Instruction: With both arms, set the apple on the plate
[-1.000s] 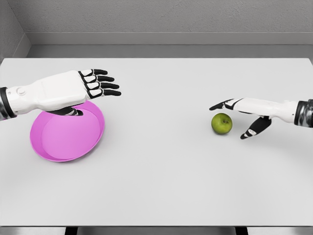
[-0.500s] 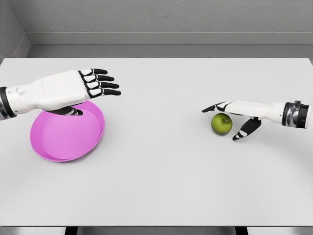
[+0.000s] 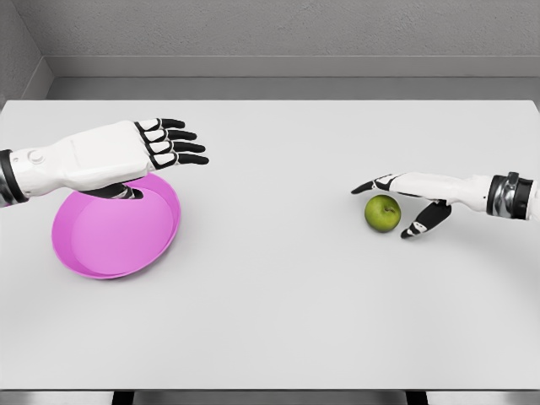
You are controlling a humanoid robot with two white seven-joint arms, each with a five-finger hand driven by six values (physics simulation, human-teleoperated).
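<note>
The small round green apple (image 3: 382, 213) was found on the white table (image 3: 278, 312), right of its centre. The right hand (image 3: 413, 196) was held just over it, fingers spread, nothing gripped, seemingly for a grasp. The left hand (image 3: 139, 150), also spread, was kept above the round pink plate (image 3: 114, 236) near the left edge.

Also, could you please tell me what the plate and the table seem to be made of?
Plate: probably plastic, uniform pink with a soft sheen and a thin raised rim. Table: smooth matte white top, perhaps laminate or painted board; its look leaves that open.
</note>
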